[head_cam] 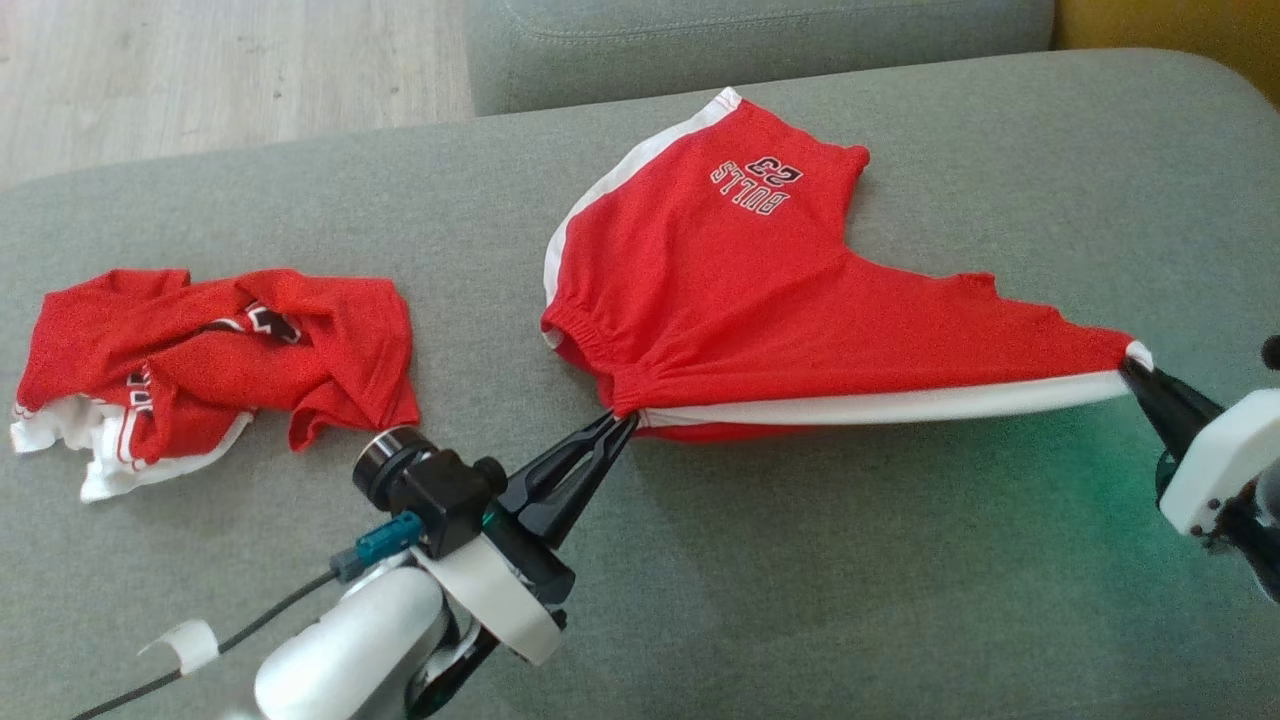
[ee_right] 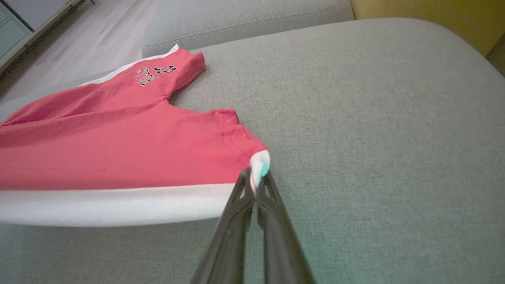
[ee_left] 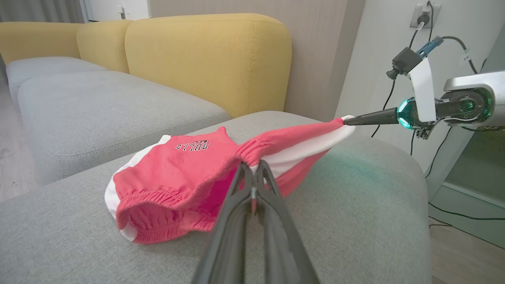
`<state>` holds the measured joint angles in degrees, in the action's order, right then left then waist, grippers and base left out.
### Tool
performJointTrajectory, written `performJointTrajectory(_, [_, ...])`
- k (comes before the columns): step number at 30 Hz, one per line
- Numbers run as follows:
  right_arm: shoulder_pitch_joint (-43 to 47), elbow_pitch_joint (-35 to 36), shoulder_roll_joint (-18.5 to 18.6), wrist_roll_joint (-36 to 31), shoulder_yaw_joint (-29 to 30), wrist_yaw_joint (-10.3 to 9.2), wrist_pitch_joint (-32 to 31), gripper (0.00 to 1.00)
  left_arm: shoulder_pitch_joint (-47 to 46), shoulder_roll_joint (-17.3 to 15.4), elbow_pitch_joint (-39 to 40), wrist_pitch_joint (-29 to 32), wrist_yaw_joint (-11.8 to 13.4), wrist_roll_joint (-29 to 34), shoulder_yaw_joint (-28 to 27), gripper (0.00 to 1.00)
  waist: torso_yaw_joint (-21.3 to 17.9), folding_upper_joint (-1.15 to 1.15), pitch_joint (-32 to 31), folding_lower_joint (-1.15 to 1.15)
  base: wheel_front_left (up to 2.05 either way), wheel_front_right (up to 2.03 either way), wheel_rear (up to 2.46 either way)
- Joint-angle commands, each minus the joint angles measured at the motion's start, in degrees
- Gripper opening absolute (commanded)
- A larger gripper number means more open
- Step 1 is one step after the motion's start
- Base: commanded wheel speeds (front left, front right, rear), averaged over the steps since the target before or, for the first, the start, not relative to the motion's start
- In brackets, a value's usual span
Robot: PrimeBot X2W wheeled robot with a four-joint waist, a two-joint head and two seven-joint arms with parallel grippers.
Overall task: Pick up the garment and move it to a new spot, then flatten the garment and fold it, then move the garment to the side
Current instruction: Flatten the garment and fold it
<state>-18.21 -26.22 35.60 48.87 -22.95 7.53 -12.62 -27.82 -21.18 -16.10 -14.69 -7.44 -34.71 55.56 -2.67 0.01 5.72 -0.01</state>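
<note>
The left end effector (head_cam: 622, 420) is clenching its two long dark fingers on the gathered elastic waistband of the red fabric shorts (head_cam: 720, 290), right where the white side stripe (head_cam: 880, 405) begins. The right end effector (head_cam: 1130, 362) is pinching the leg-hem corner at the stripe's other end, its fingers pressed together on the cloth. Between the two grips the stripe is stretching taut and hanging just clear of the grey upholstered sofa cushion (head_cam: 900, 580). The rest of the shorts is sloping away from that edge and lying on the cushion's middle. The other leg is resting flat farther from the robot, with the black-and-white "BULLS 23" print (head_cam: 755, 180) facing up. A green glow is falling on the cushion below the right end effector. Well apart, at the robot's left, a crumpled red-and-white garment (head_cam: 220, 350) is lying on the same cushion. Yellow padded backrests (ee_left: 205, 59) are standing beyond the seats in the left wrist view.
</note>
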Motion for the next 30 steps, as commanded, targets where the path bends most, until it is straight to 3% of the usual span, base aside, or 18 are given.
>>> performJointTrajectory(1, [-0.2, 2.1, 2.7, -0.5, 0.9, -0.04, 0.9, 0.0, -2.1, -1.4, 1.8, -0.3, 0.5, 0.4, -2.3, 0.0, 0.0, -0.01, 0.3, 0.01, 0.0, 0.0, 0.0])
performJointTrajectory(17, [-4.9, 7.2, -1.1, -9.3, 8.3, -0.04, 0.1, 0.0, -7.7, -0.2, 0.1, -0.3, 1.1, 0.4, -5.2, 0.0, 1.5, -0.01, 6.7, 0.01, 0.0, 0.0, 0.0])
performJointTrajectory(30, [-19.8, 5.4, -2.6, -15.5, 6.3, -0.04, -3.5, 0.0, -14.5, 1.7, -4.1, -0.3, 1.0, 0.5, -7.2, 0.0, 4.6, -0.01, 13.3, 0.01, 0.0, 0.0, 0.0])
